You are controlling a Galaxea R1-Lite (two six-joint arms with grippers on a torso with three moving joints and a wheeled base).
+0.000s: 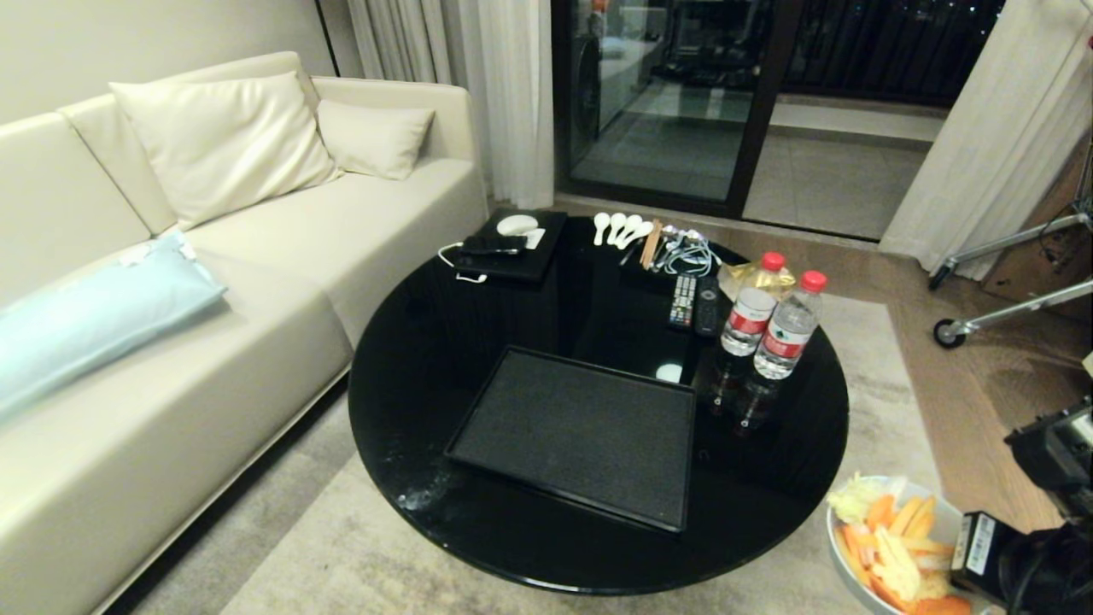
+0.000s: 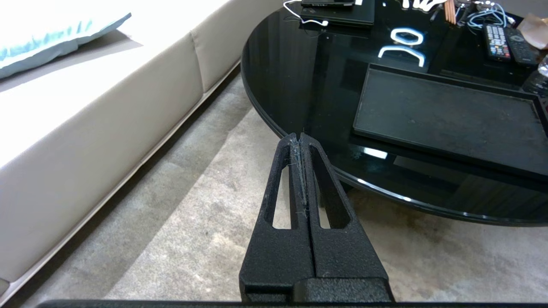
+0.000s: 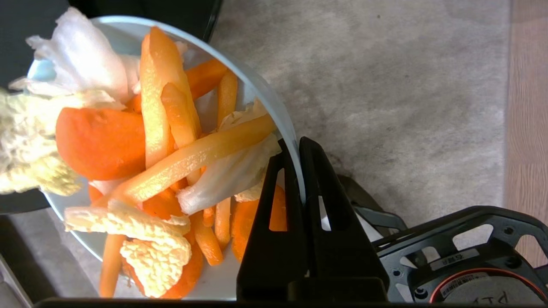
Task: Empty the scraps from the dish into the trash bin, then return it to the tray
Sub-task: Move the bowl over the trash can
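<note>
Looking from the head view, the dish [image 1: 897, 547] sits low at the right, off the table [image 1: 598, 401] and over the rug, well apart from the tray [image 1: 581, 431] and to its right and nearer the robot. It is heaped with scraps [image 1: 892, 542]. Black parts of the right arm crowd the dish's right side, but the fingers themselves are hidden here. No bin shows, so which way the dish must travel to tip cannot be told from this view. The tray lies bare, its long axis running across the table.

In the left wrist view, the left gripper [image 2: 298, 137] hangs with jaws pressed together on nothing, just off the table edge on the tray's sofa side. It is far from the dish, so the right arm is plainly the nearer.

Only the right wrist view shows the grasp: the right gripper [image 3: 295, 147] is pinched on the dish rim [image 3: 274, 109], one finger inside, one outside. The scraps fill the dish right up to the jaws, so I judge tipping should go rim-away from the gripper. No bin here either
</note>
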